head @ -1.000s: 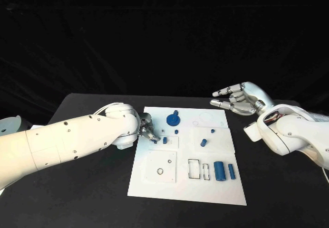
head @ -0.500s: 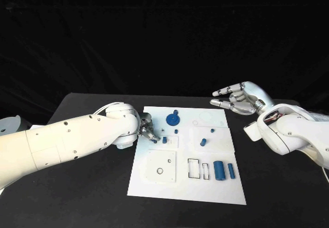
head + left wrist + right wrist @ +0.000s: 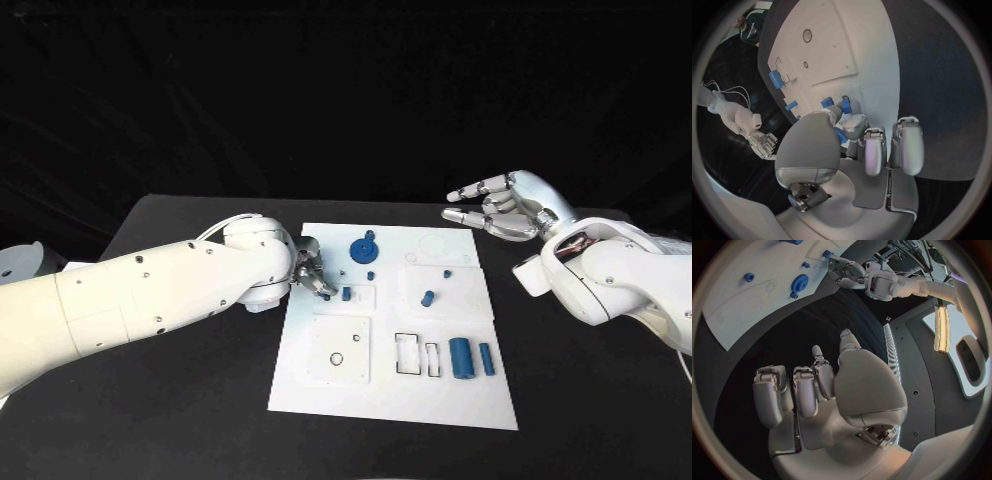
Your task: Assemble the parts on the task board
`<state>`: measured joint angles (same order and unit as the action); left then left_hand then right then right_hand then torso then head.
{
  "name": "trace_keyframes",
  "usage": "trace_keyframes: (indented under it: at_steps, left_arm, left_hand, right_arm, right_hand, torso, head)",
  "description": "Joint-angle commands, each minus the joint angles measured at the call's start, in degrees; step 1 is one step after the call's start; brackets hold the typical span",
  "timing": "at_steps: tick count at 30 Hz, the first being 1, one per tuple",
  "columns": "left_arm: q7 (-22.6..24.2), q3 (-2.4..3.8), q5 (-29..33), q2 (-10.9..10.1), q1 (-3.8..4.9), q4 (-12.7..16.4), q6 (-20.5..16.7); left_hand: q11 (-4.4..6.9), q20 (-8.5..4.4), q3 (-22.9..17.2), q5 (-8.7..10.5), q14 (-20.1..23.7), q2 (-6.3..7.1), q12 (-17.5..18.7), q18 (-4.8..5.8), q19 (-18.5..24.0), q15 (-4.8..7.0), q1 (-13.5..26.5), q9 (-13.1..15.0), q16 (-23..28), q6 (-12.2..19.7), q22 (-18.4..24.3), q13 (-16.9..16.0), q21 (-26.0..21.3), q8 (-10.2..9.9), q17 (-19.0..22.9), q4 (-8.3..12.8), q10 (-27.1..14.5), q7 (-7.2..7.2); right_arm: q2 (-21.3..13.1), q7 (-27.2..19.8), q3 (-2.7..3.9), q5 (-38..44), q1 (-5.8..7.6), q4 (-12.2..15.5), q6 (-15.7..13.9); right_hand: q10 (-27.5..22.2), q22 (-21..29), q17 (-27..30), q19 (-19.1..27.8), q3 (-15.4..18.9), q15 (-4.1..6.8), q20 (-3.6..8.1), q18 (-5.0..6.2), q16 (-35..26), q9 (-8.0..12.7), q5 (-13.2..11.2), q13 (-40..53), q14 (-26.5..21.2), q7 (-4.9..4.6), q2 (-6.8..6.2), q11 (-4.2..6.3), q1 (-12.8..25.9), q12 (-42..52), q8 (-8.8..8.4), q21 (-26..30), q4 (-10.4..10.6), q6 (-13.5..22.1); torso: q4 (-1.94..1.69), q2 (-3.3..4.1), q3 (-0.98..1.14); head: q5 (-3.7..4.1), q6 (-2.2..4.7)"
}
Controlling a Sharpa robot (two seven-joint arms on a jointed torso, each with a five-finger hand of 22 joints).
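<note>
The white task board [image 3: 361, 400] lies in the middle of the table. My left hand [image 3: 309, 276] rests at the board's left edge, and thumb and one finger pinch a small blue peg [image 3: 346, 293] standing by a small square outline. The left wrist view shows that peg [image 3: 845, 104] at the fingertips [image 3: 849, 119] of the left hand [image 3: 848, 150], the other fingers curled. A blue gear [image 3: 364, 250] sits just beyond. My right hand [image 3: 499, 211] hovers over the board's far right corner with its fingers curled and holding nothing.
Loose blue parts lie on the board: two small pegs [image 3: 428, 298] mid-board, a thick cylinder [image 3: 460, 358] and a thin one [image 3: 488, 360] beside rectangular slots [image 3: 408, 355]. A square plate with a round hole [image 3: 336, 360] sits near-left. Black table surrounds the board.
The left hand's fingertips and the small peg have stayed where they were. The right hand has held its place.
</note>
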<state>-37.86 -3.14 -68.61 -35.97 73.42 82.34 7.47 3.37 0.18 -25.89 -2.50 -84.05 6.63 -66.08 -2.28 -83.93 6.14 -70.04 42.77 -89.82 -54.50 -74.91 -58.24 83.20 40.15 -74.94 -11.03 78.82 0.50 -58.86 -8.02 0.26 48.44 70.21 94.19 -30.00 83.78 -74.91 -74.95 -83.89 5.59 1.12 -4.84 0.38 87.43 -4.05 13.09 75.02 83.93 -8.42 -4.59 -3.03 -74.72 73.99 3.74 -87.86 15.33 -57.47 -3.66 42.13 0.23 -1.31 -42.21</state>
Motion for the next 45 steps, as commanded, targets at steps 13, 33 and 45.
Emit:
trace_keyframes:
  at_steps: [13, 33, 45]
  left_arm:
    - [-0.3, -0.35, -0.2, 0.4, -0.9, 0.1, 2.3]
    - [-0.4, -0.35, -0.5, 0.3, -0.94, 0.6, 5.1]
    - [-0.4, -0.35, -0.5, 0.4, -0.95, 0.2, 5.4]
  left_hand:
    - [0.18, -0.16, -1.0, -0.4, -5.9, -0.02, -0.3, 0.4, -3.0, 0.12, 0.6, -0.1, -0.2, -0.6, -9.7, -0.1, 0.2, 0.3, -15.1, 1.5, 0.3, -0.4]
    - [0.28, -0.16, -0.6, -0.39, -5.9, 0.29, -0.5, 0.45, -3.1, 0.16, 0.5, -0.1, -0.2, -0.7, -9.8, -0.3, 0.3, 0.4, -15.1, 1.9, 0.5, -0.56]
    - [0.29, -0.16, -0.5, -0.39, -5.9, 0.32, -0.5, 0.44, -3.1, 0.17, 0.5, -0.1, -0.2, -0.7, -9.8, -0.3, 0.3, 0.4, -15.1, 1.9, 0.5, -0.57]
  right_arm:
    - [0.0, -0.3, 0.01, 0.3, -0.04, 0.1, 0.7]
    - [0.0, -0.5, 0.01, 0.3, -0.04, 0.1, 0.7]
    - [0.0, -0.5, 0.01, 0.3, -0.04, 0.1, 0.7]
  right_hand:
    - [-0.3, -11.2, -10.1, -3.9, 0.2, -0.14, -0.24, 0.63, -0.3, -0.1, -0.1, 6.8, 4.9, 0.26, 0.51, -0.21, 0.1, -0.2, -0.01, 0.3, 0.0, 0.2]
    - [-0.3, -11.2, -10.1, -3.9, 0.4, -0.14, -0.24, 0.63, -0.3, -0.1, -0.1, 6.8, 4.9, 0.26, 0.61, -0.21, 0.1, -0.2, 0.0, 0.3, 0.1, 0.2]
    - [-0.3, -11.2, -10.1, -3.9, 0.4, -0.14, -0.24, 0.63, -0.3, -0.1, -0.1, 6.8, 4.9, 0.26, 0.61, -0.21, 0.1, -0.2, 0.0, 0.3, 0.1, 0.2]
  torso:
    - [0.04, -0.02, 0.02]
    - [-0.01, -0.01, 0.01]
    - [-0.04, -0.03, 0.0]
  head:
    - [0.1, -0.04]
    - [0.07, -0.14]
    - [0.02, -0.15]
